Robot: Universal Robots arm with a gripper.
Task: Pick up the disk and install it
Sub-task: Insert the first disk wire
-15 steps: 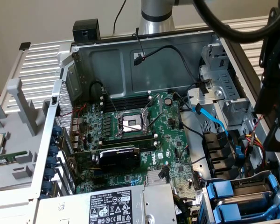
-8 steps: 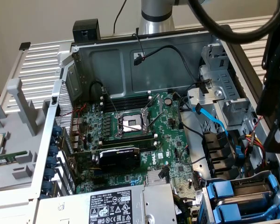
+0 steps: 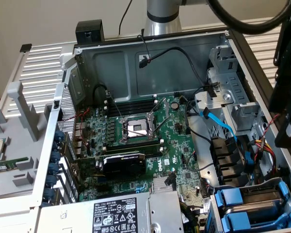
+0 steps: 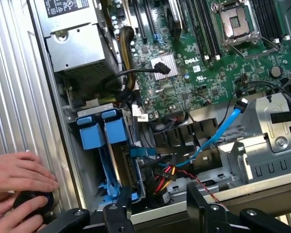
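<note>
2 blue-framed disks (image 4: 93, 136) seen slotted side by side in drive bay (image 4: 85, 179), long axes aimed at gripper (image 4: 157, 206); jaws spread, nothing pinched.

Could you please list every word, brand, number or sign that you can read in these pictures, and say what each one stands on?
"DELL": white print on the green motherboard.
Power supply label: white print and small marks on black, too small to read.
Graphics card: a strip of lettering along its edge, too blurred to read.
White sticker beside the brand print: too small to read.
</note>
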